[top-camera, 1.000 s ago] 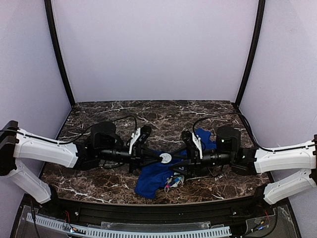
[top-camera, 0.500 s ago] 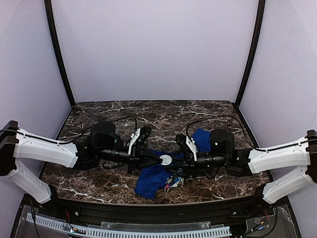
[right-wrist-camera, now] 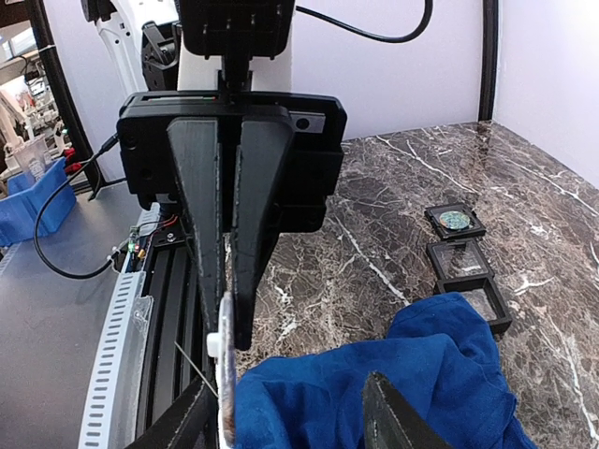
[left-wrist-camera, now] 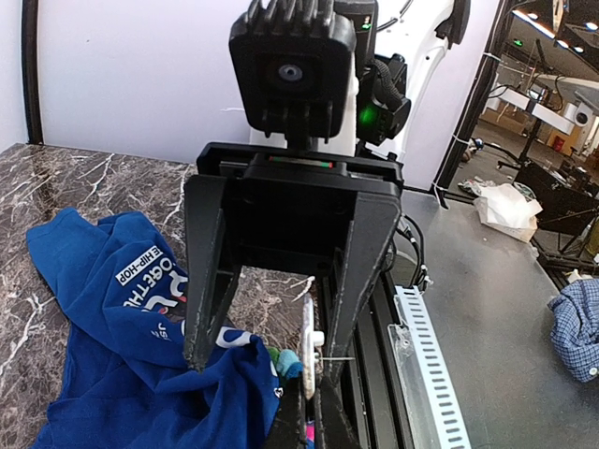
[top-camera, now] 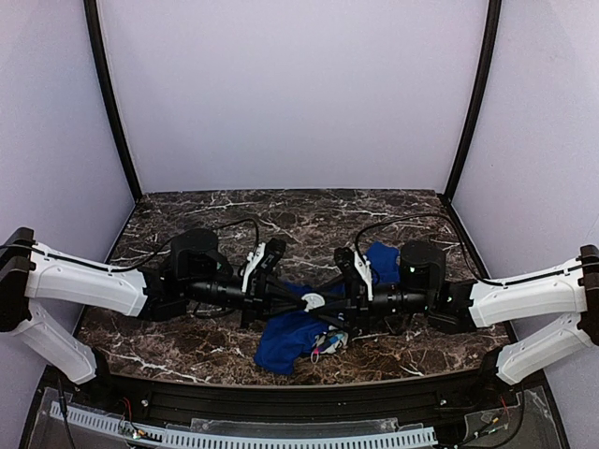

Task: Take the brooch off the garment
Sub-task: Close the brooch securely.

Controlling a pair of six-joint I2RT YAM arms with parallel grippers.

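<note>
Brooch [top-camera: 329, 341]: a white disc with a pin, held at the left gripper's tips, between the two grippers.

Left gripper [right-wrist-camera: 227, 327]: jaws fully closed, pinching the rim of the white disc [top-camera: 314, 301] at their tips. A thin wire sticks out beside the disc.

Right gripper [left-wrist-camera: 265, 360]: faces the left one tip to tip. Jaws about half open, straddling the disc and a bunched fold of garment. No grip on either is visible.

Containers: three small dark square trays in a row on the table [top-camera: 309, 215], well apart from the jaws, on the far side of the garment.
- First tray [right-wrist-camera: 454, 222]: holds a shiny roundish piece.
- Second tray [right-wrist-camera: 459, 259]: contents not discernible.
- Third tray [right-wrist-camera: 489, 313]: touches the garment's edge; contents not discernible.
</note>
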